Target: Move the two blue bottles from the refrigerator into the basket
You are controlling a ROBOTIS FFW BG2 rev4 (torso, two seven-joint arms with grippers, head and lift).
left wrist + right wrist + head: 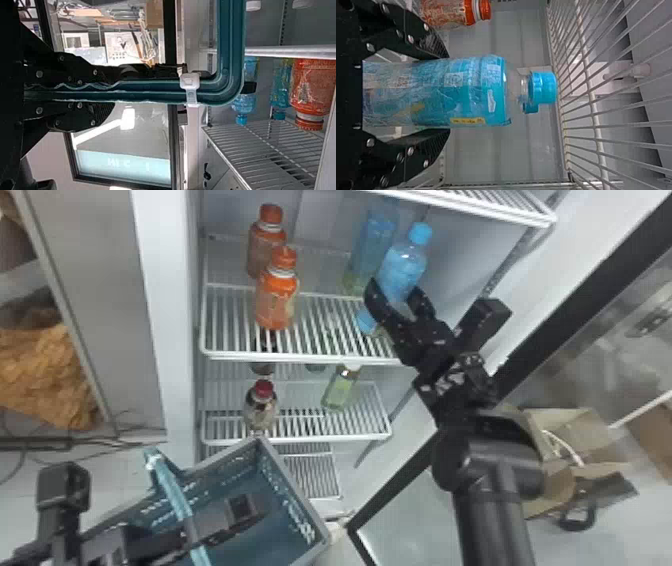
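Head view, nearest first: left gripper (200,532) is at the teal basket (302,507), fingers closed on its handle (175,495). Left wrist view agrees, handle clamped between them.

Right gripper (395,290) is farther in, inside the refrigerator (167,315). Fingers closing around the front blue bottle (404,265), 1 per side, low on the body. Bottle's roughly upright, cap up, over the upper wire shelf (300,358).

Same shelf, left part: front orange bottle (275,302), then rear orange bottle (265,245) behind it. Rear blue bottle (375,240) is behind the front one, so both blue ones are in the fridge.

Lower wire shelf (325,436): red-capped bottle (261,410) left, green bottle (342,390) right.

Off to the right: open glass door (405,515), cardboard box (550,490) past it.
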